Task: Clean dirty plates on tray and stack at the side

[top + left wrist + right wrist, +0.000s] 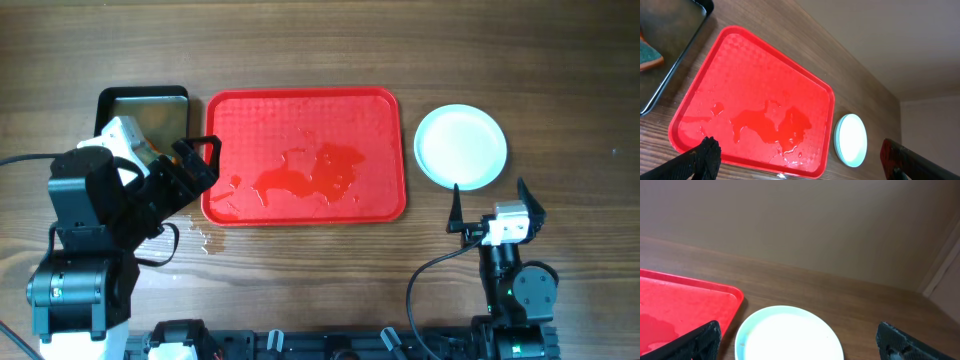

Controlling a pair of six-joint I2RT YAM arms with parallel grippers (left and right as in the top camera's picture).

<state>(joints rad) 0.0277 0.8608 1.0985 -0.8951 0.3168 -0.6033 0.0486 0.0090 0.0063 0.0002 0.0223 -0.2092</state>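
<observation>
Overhead, the plates [461,146] sit stacked just ahead of the right gripper [488,198], its jaws spread and empty. The left gripper [203,163], likewise spread, has the tray [300,110] immediately to its right.

The tray [250,120] was red plastic, its floor finely dimpled and glossy where a film of liquid [310,178] lay on it. The plates [461,146], near the table's right edge, looked smooth with a soft sheen. The table [320,40] was matt, grained wood. The pan [155,108], toward the left edge, was dark metal, dully reflective.
</observation>
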